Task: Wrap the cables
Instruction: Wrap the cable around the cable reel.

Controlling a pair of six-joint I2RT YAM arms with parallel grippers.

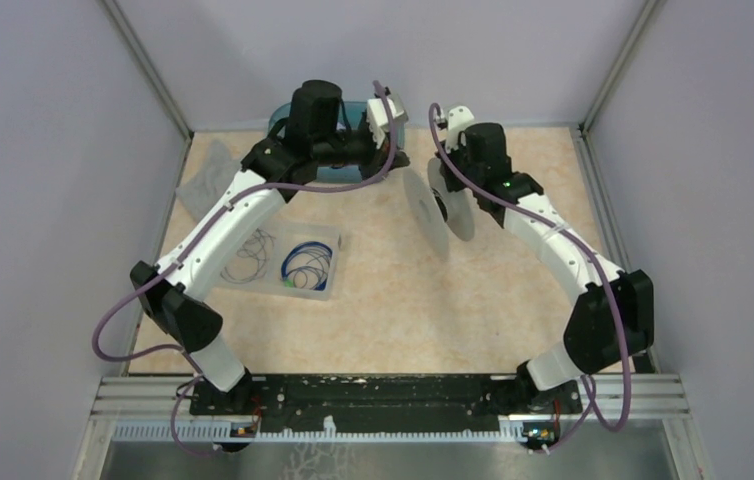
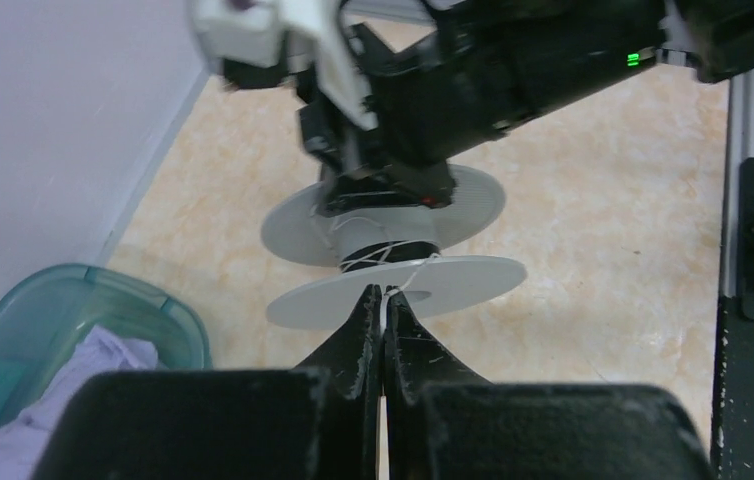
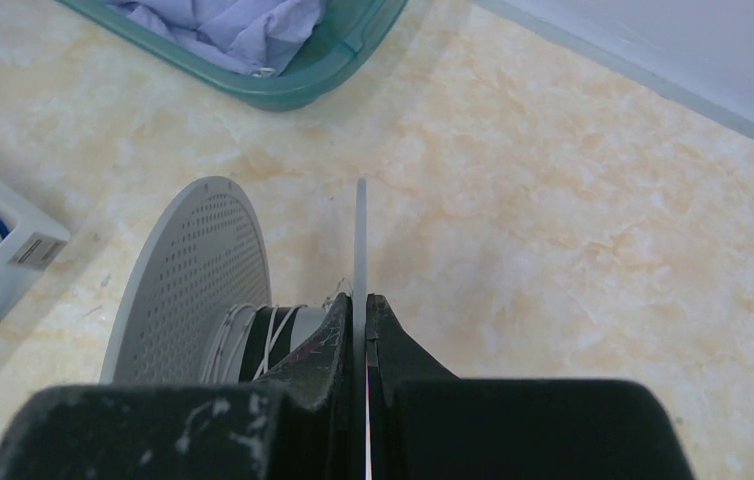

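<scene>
Top external view: I have both arms meeting at the far middle of the table, with the spool held on edge between them.
Left gripper: fingers pressed together, pinching the white cable right at the tips, just beside the spool's nearer flange.
Right gripper: clamped on the thin edge of one flange; this is what carries the spool.
White cable, path: from my left fingertips it crosses the flange rim and runs onto the hub.
Done so far: I count only a few pale turns on the hub, lying over a darker band. I judge the winding as started but early.
Left to do, this cable: more turns. How much free length trails behind my left fingers I cannot tell, as it is hidden.
Left to do, others: the tray sits near my left forearm, well apart from the spool. In it the blue cable and a thin greyish coil lie as loose loops side by side, neither one on a spool.
Overall: I'd call it one cable partly on, and two not begun.
</scene>
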